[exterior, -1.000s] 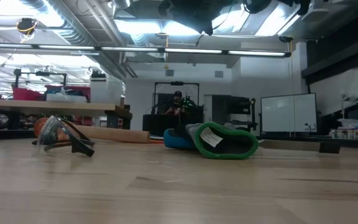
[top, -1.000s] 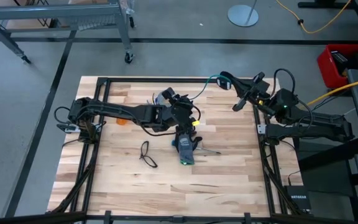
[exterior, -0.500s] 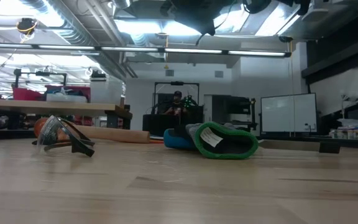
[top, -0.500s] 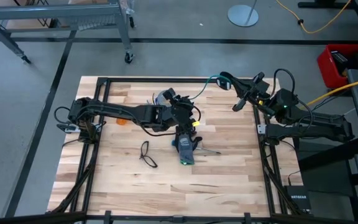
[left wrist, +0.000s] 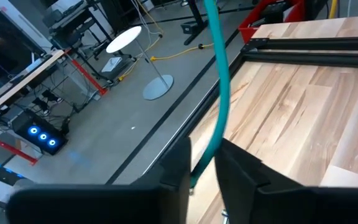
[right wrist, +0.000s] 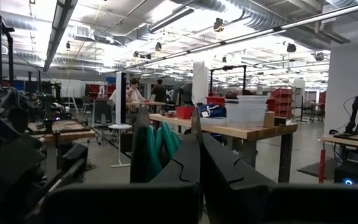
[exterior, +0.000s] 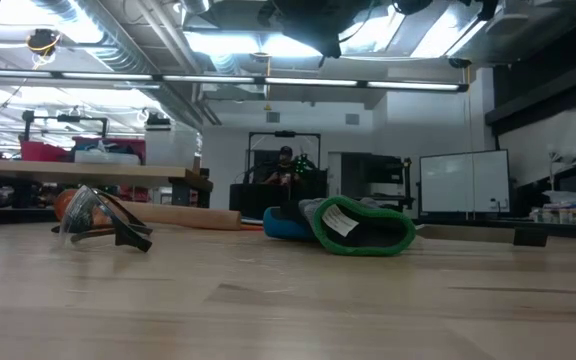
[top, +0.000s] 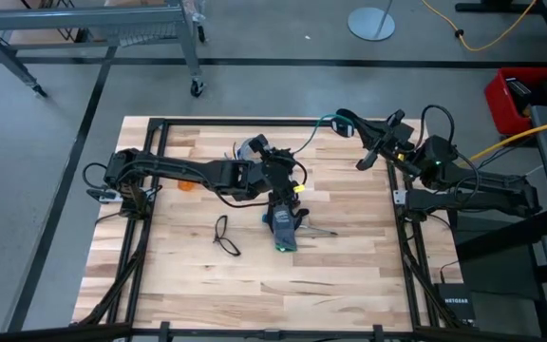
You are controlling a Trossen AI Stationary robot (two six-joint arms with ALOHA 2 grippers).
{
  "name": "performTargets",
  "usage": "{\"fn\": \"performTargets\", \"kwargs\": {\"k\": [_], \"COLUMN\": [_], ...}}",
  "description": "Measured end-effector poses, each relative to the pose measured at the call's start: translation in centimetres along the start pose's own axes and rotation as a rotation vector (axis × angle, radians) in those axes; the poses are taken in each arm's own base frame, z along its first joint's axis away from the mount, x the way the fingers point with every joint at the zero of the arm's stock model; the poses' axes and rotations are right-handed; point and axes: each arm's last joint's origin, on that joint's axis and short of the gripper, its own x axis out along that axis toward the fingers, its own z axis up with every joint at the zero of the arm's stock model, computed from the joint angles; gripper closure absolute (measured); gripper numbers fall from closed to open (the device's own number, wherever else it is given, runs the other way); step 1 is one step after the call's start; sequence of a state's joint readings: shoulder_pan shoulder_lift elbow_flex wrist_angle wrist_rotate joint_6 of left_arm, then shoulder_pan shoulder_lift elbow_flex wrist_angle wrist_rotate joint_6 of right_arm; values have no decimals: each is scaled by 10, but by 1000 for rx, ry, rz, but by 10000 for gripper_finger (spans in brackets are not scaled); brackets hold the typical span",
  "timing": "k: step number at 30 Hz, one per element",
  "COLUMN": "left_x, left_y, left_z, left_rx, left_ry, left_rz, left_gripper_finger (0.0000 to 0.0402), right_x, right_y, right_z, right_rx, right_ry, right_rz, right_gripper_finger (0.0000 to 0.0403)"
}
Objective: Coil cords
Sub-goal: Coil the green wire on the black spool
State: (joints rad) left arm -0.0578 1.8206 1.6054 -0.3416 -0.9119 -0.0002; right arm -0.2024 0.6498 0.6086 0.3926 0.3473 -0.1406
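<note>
Left gripper point(left wrist: 204, 163) closing on thin teal cord point(left wrist: 220, 81), mid-table above black-and-blue work glove point(top: 282, 228). Right gripper point(right wrist: 196, 149) clamped shut, gripping teal cord's other end point(top: 335, 119) at far right table edge. Pair of dark-framed safety glasses point(top: 223, 234) lies on wooden table point(top: 349, 275), left of glove.

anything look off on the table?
Yes. A teal cord is strung in the air between the left gripper, whose fingers are closing on it, and the right gripper near the table's far edge. A pair of dark-framed safety glasses lies beside the glove.
</note>
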Motion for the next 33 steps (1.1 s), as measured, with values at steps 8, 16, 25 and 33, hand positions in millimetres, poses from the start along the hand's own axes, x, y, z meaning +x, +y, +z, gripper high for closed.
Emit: {"fn": "performTargets", "kwargs": {"k": [8, 16, 25, 33], "left_x": [0, 12, 45, 50], "left_y": [0, 0, -21, -33], "left_z": [0, -2, -16, -16], "left_rx": [-2, -185, -399, -471], "left_ry": [0, 36, 96, 95], "left_rz": [-1, -198, -380, -547], "left_gripper_finger": [393, 397, 399, 400], "right_x": [0, 6, 29, 46], "right_y": [0, 2, 13, 22], "right_z": [0, -1, -17, -38], "right_rx": [0, 8, 13, -5], "right_ry": [1, -20, -36, 25], "right_rz": [0, -11, -7, 3], "right_gripper_finger": [402, 402, 402, 402]}}
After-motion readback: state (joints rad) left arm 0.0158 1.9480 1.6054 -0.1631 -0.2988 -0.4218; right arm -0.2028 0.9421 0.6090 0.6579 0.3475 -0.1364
